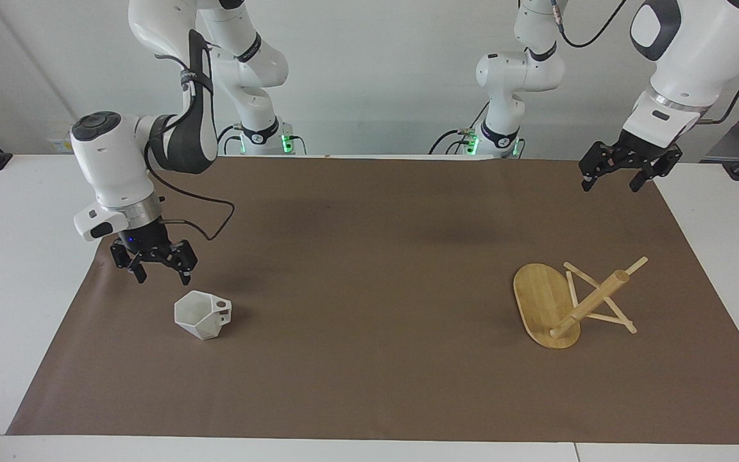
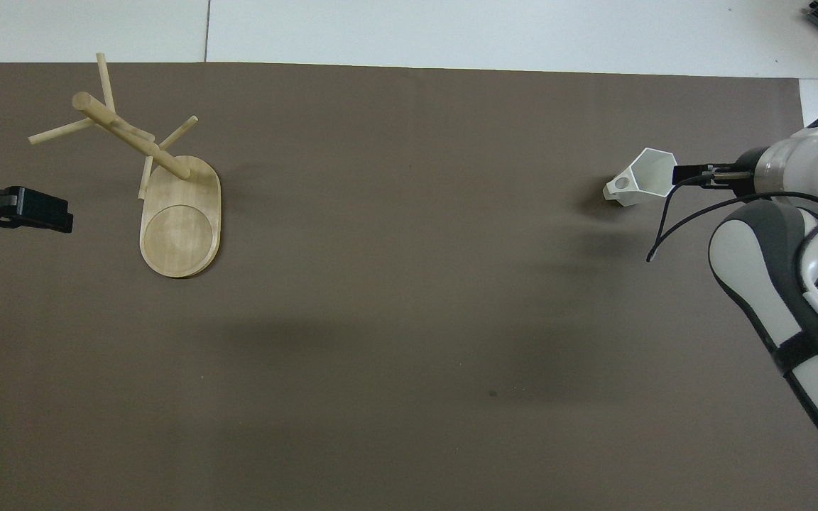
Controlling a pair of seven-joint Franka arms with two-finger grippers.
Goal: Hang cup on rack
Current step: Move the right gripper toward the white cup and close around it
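While both arms are raised above the brown mat (image 1: 369,359) that covers the white tabletop (image 1: 16,269), no task item is gripped.

1. Right end effector (image 1: 155,269): in the facing view it hangs at about 11 o'clock from the small white faceted cup, above the mat at the right arm's end of the tabletop. Its two fingers are spread apart and point down; nothing is between them. It is close to the cup, apart from it. In the overhead view the right end effector (image 2: 693,174) overlaps the cup's rim at the rim's 3 o'clock edge.

2. Left end effector (image 1: 620,173): it is held high over the mat at the left arm's end, near the mug rack. The fingers are spread, holding nothing. This arm waits. In the overhead view the left end effector (image 2: 22,211) shows at the picture's 9 o'clock edge.

3. Small white faceted cup (image 1: 201,314) (image 2: 642,177): it rests on the mat, hexagonal rim uppermost, its blocky pierced handle toward the left arm's end.

4. Light bamboo mug rack (image 1: 552,301) (image 2: 180,213): it stands upright at the left arm's end, well apart from the cup. The oval base lies flat on the mat; the round post rises from it and the thin pegs stick out clear of the mat.
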